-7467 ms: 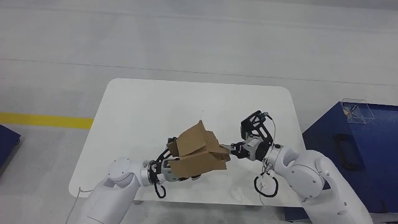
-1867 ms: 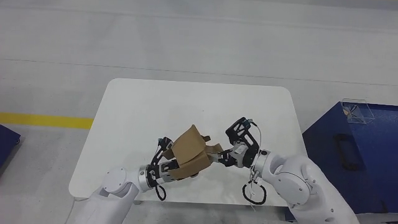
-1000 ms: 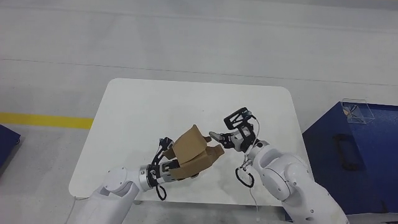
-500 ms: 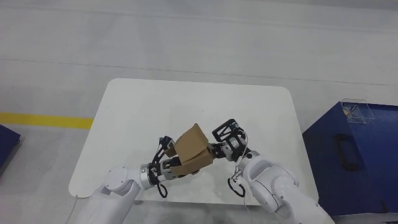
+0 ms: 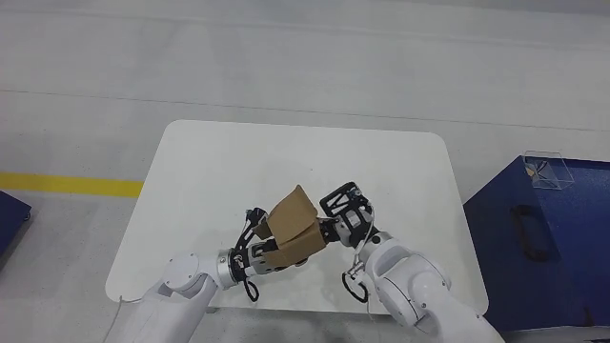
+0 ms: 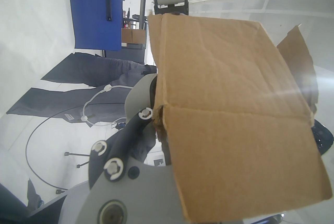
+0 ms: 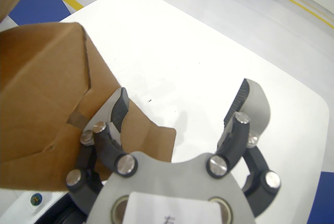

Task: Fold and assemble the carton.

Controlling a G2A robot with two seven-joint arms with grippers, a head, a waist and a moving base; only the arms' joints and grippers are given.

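Observation:
A brown cardboard carton [image 5: 291,224] hangs tilted above the near part of the white table [image 5: 286,152]. My left gripper [image 5: 259,245] is shut on its lower left side. The left wrist view shows a broad creased panel of the carton [image 6: 229,105] lying across that gripper. My right gripper [image 5: 334,219] is against the carton's right side. In the right wrist view that gripper [image 7: 182,102] stands open with nothing between its fingers. One ribbed finger [image 7: 118,107] rests on a side flap of the carton [image 7: 44,84].
The table's far half is bare white surface. A blue cabinet [image 5: 543,238] stands off the table's right edge, with a small clear box [image 5: 548,167] on top of it. Grey floor with yellow lines surrounds the table.
My right gripper has moved left from open air onto the carton's right side, and the flap that stuck out there is now pressed in. The left gripper keeps its hold, nearly still.

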